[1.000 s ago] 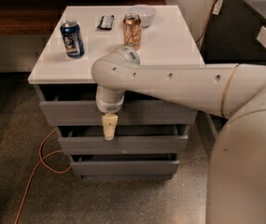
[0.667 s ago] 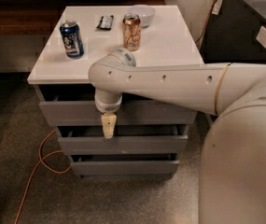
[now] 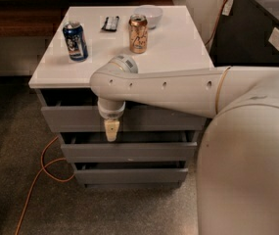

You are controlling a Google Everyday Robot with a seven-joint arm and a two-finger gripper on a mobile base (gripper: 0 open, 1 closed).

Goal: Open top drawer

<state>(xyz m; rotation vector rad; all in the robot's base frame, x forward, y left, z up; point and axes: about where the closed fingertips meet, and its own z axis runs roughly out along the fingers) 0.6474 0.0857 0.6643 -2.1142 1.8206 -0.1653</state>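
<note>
The top drawer (image 3: 70,118) is the uppermost grey front of the white-topped cabinet, with a dark gap above it under the tabletop. My gripper (image 3: 111,130) hangs from the white arm in front of that drawer front, its cream-coloured tip at the drawer's lower edge, left of centre. The arm crosses the top edge of the drawer's right half and hides only a thin strip of the front. Two narrower grey drawer fronts (image 3: 129,152) sit below.
On the white cabinet top (image 3: 178,48) stand a blue can (image 3: 75,41), a gold can (image 3: 138,33), a white bowl (image 3: 149,14) and a small dark object (image 3: 110,23). An orange cable (image 3: 41,173) lies on the floor at left. A dark cabinet (image 3: 256,28) stands at right.
The arm and gripper have shifted slightly to the left along the top drawer front. The drawers and the things on the top have not moved.
</note>
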